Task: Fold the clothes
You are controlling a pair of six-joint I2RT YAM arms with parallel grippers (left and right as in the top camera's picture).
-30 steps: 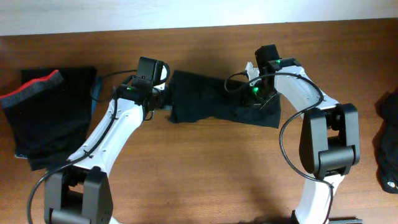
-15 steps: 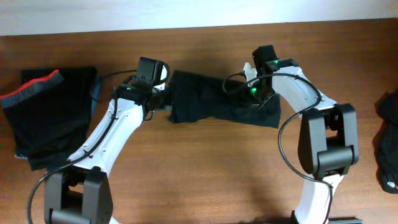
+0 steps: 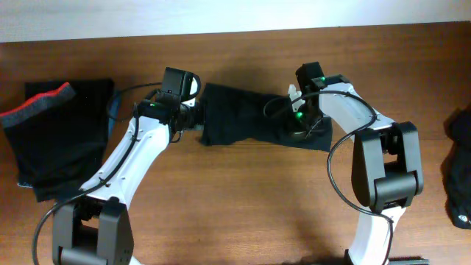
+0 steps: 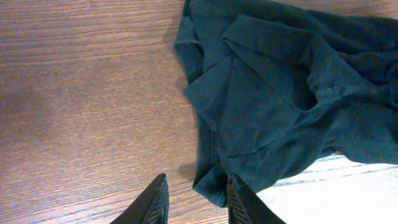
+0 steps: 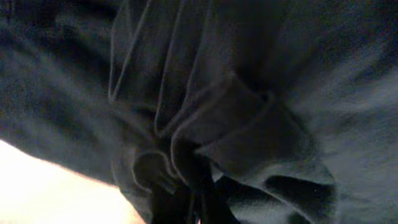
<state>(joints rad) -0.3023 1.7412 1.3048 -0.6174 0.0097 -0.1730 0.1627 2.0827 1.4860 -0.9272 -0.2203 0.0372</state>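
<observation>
Nearest my base, the bare wooden table (image 3: 243, 213) lay between two things I was leaving alone: a folded pile (image 3: 59, 147) with a red band (image 3: 37, 107) well off to the left, and a dark heap (image 3: 460, 173) at the right edge, presumably waiting its turn. Farther out, both my arms reached to the dark garment (image 3: 243, 121), which lay stretched left to right across the far middle of the table. My left gripper (image 4: 198, 200) sat at its left end with the fingers spread, and the near-left corner of the hem lay on the table well below them, not pinched. I judged I was placed there to take that corner and hold the cloth steady for a fold. My right gripper (image 5: 188, 206) was down on the garment's right part. Its own camera showed little more than blurred black cloth, but creases ran together toward my fingertips, so I seemed to be pinching a bunch of fabric there, likely to lift that end over. The garment itself was far from flat. Its left part showed a turned-over flap and overlapping layers, a ridge ran across it, and the right part was rumpled. The fold looked barely begun, and the cloth needed smoothing.
</observation>
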